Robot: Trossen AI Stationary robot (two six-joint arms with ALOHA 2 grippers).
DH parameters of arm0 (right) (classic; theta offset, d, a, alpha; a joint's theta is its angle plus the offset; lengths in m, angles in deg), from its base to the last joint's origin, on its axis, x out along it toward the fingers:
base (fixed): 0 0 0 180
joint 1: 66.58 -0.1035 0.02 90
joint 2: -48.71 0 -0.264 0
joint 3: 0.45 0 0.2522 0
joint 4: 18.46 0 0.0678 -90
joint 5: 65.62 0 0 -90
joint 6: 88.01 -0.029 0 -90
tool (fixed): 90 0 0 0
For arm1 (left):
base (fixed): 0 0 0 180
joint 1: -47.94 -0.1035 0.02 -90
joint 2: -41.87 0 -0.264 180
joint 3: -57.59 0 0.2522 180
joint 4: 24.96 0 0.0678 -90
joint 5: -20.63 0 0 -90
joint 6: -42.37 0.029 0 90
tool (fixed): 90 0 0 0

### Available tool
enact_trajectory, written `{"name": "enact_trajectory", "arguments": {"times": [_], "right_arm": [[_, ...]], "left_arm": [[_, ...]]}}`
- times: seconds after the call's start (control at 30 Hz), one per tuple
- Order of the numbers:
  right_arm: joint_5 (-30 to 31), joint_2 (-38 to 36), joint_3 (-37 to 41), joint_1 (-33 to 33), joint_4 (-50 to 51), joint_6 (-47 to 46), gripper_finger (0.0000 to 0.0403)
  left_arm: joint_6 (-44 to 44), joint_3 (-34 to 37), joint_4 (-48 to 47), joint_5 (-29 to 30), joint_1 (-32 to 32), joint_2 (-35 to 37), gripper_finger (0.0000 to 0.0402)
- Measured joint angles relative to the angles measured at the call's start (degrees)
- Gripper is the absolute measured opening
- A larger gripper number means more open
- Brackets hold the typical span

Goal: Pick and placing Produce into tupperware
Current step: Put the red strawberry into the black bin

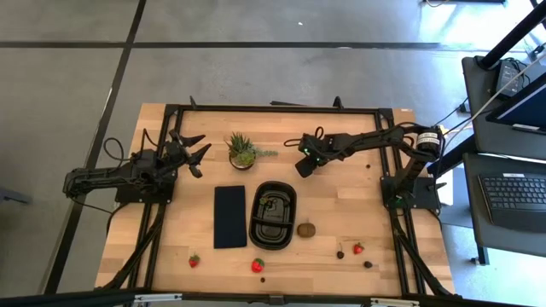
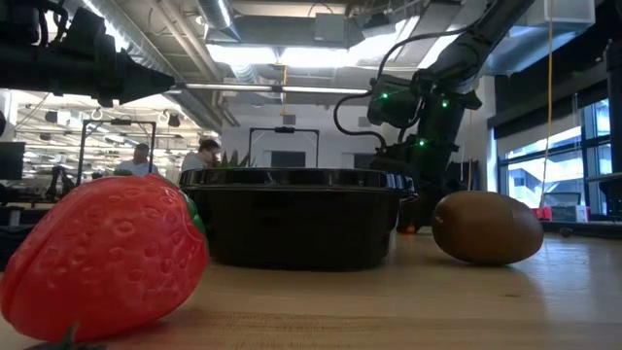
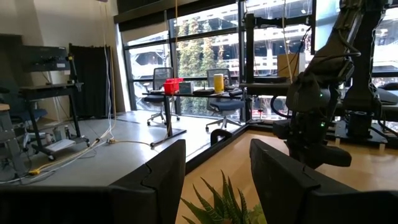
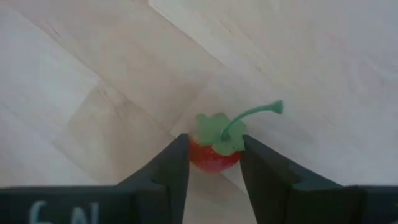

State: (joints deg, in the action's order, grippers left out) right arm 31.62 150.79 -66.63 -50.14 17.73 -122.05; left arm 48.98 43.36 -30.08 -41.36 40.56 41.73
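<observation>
Red and green show between the right gripper's (image 4: 213, 163) two dark fingers: a small strawberry (image 4: 214, 152) with a leafy cap and a curled stem, pinched on both sides, with bare wooden table (image 4: 93, 74) below it. From above, this gripper (image 1: 304, 162) hangs beyond the tupperware's (image 1: 273, 184) far end, a little toward the right arm's side, not yet over the opening.

The fingers appear to hold only the berry's lower flanks, so the likeliest fault is a slip. A quick swing toward the tupperware could let the smooth fruit slide out and roll across the wood. Letting go too early, before the gripper is squarely above the ridged interior, would drop it on the rim or outside. The tupperware is shallow, so a release from high up could also bounce the fruit out.

The rest of the produce lies on the table outside the tupperware, apart from one piece already inside. A kiwi (image 1: 306, 228) sits just beside its right near corner. A large strawberry (image 1: 258, 265) lies off its near end, another (image 1: 194, 260) farther to the left, and a third (image 1: 358, 248) to the right with small dark berries (image 1: 368, 264) near it. A descending wrist could nudge the kiwi, which is closest.

The left gripper (image 1: 193, 150) waits with its fingers spread, well to the left of the tupperware's far end, next to the spiky potted plant (image 1: 243, 151). A flat dark panel (image 1: 229, 216) lies alongside the tupperware's left wall.
</observation>
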Motion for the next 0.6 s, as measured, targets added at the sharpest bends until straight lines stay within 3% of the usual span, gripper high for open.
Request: {"name": "enact_trajectory", "arguments": {"times": [0.27,0.6], "right_arm": [[-2.0,0.8,-5.5,-1.9,7.6,1.9,0.0130],[-3.1,0.5,-21.0,-12.1,16.5,4.0,0.0125]], "left_arm": [[0.0,0.0,0.0,0.0,0.0,0.0,0.0171],[0.0,0.0,0.0,0.0,0.0,0.0,0.0171]]}}
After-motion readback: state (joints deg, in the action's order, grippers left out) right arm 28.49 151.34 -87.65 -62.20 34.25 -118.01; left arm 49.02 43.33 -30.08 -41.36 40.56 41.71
